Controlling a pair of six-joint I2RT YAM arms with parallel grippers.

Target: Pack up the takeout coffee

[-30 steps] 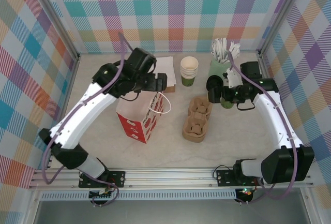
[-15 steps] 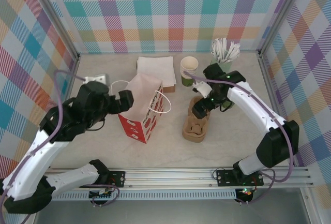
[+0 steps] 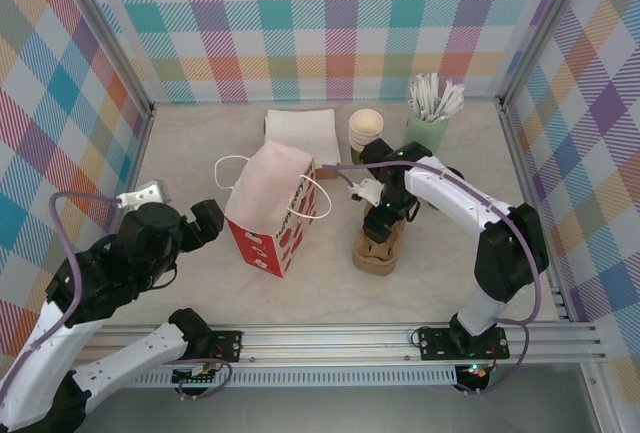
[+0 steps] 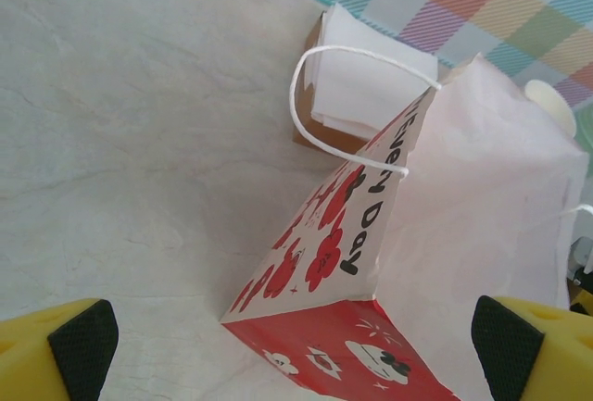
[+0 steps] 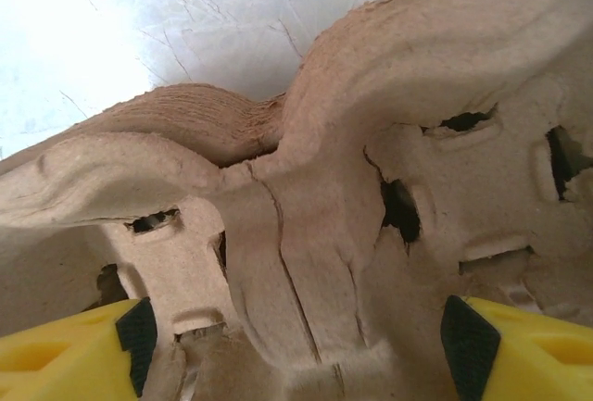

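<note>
The lidded green takeout coffee cup is hidden; I cannot make it out on the table. A red and white paper bag (image 3: 262,193) (image 4: 482,216) stands open-topped at the middle left. My left gripper (image 3: 205,221) (image 4: 295,345) is open, high and to the left of the bag, apart from it and facing its corner. My right gripper (image 3: 385,218) (image 5: 301,345) is open and pressed down close over the brown pulp cup carrier (image 3: 374,251) (image 5: 371,142). Its fingers straddle the carrier's middle ridge, and the carrier's pockets that show are empty.
A stack of green cups (image 3: 365,131) stands behind the carrier. The pale green cup of white sticks (image 3: 428,118) is at the back right. White napkins on a brown box (image 3: 300,131) (image 4: 361,95) lie behind the bag. Checked walls close in on three sides.
My left arm has drawn back from above the bag to the near left. My right gripper has swung from the right side onto the carrier and lowered.
</note>
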